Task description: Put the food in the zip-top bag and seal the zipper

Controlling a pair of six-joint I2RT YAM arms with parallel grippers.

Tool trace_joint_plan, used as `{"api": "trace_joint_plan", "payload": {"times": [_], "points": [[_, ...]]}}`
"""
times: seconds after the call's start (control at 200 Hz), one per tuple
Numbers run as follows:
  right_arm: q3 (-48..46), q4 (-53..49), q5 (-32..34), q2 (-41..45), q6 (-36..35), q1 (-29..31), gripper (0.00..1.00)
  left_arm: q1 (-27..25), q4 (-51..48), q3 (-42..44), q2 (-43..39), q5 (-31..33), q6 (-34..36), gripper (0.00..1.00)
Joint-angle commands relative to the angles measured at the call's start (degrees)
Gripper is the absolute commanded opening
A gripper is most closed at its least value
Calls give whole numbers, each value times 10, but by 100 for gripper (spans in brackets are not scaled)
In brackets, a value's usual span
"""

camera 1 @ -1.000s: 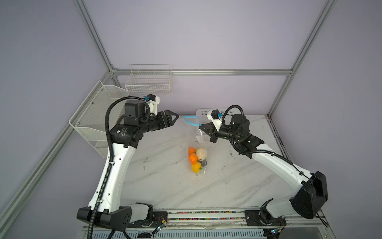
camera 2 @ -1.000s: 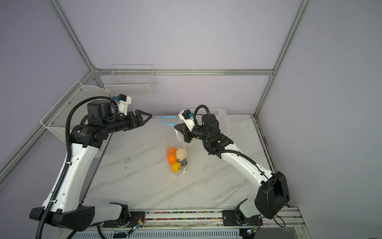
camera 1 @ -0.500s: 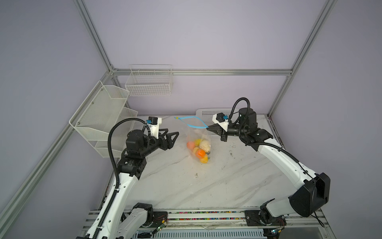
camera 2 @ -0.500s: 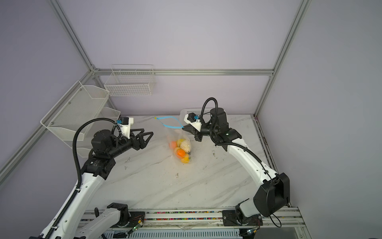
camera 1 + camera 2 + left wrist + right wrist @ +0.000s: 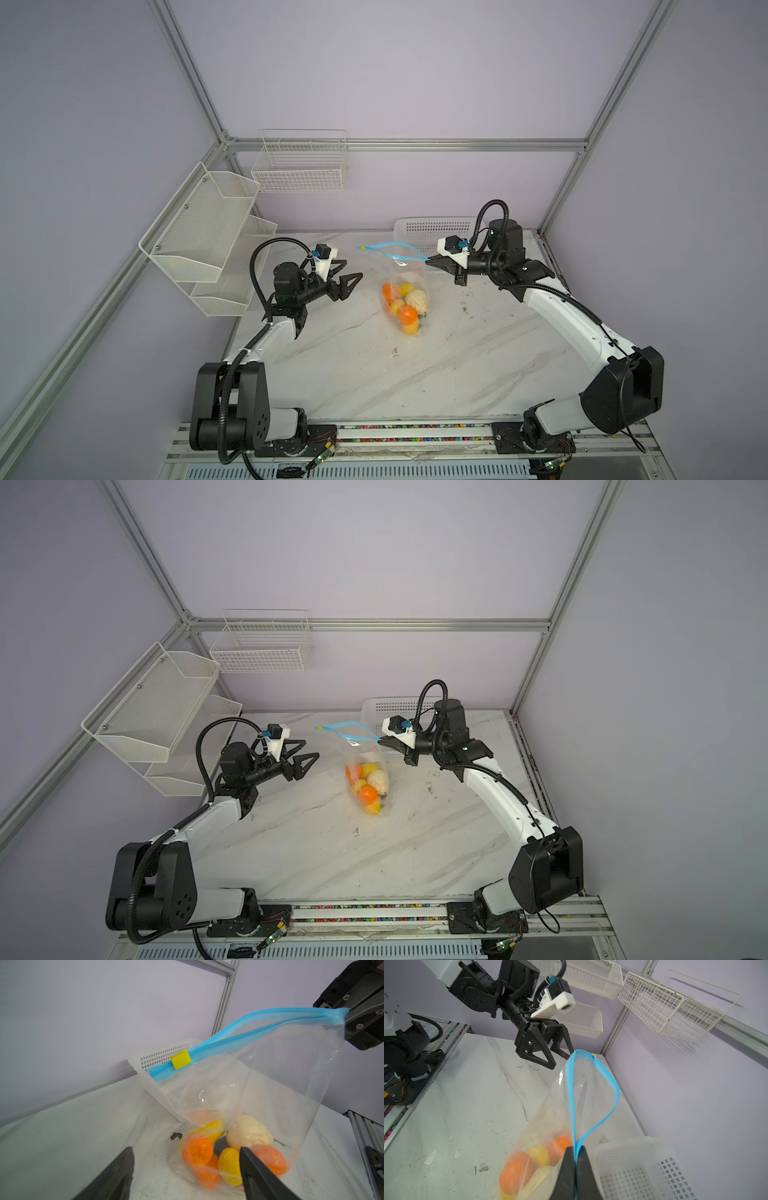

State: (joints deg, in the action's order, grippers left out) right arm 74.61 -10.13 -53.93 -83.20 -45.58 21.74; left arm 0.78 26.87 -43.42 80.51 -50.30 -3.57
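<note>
Judging from the near counter (image 5: 374, 374), which shows no loose piece, the filling looks done. The food (image 5: 405, 307) lies heaped in the bottom of the bag (image 5: 409, 270), orange, yellow, cream and a dark bit together, though the heap hides the full count. The bag's bottom rests on the middle of the counter. Its top hangs from the right fingers (image 5: 566, 1172), which are clenched on the right end of the zipper (image 5: 207, 1046). The left fingers (image 5: 261, 1178) are spread wide and grasp nothing; they hover just left of the bag, near it but apart. The seal is not yet made: the two blue strips bow away from each other along most of the mouth, and the yellow tab (image 5: 180, 1059) sits at the left end, where they meet. What is left, I think, is for the left fingers to take the tab and draw it along toward the right fingers. Beyond, the basket (image 5: 432, 226) at the far edge shows no food in its visible part.
</note>
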Motion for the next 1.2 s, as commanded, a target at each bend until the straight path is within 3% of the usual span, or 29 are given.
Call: {"api": "trace_joint_plan", "payload": {"times": [0.0,0.205,0.36,1.025,1.195], "points": [[6,-4,-33,3,-22,-3,0,15,130,-73,51,-109,-7,78],[17,-5,-55,-16,-12,-2,0,40,298,-89,127,-157,-84,74],[26,-5,-63,-27,-4,-3,0,40,366,-127,185,-200,-146,67],[42,-2,-49,-50,8,-2,0,7,369,-112,205,-227,-155,50],[42,-1,-47,-49,10,-2,0,6,372,-107,206,-220,-161,50]]}}
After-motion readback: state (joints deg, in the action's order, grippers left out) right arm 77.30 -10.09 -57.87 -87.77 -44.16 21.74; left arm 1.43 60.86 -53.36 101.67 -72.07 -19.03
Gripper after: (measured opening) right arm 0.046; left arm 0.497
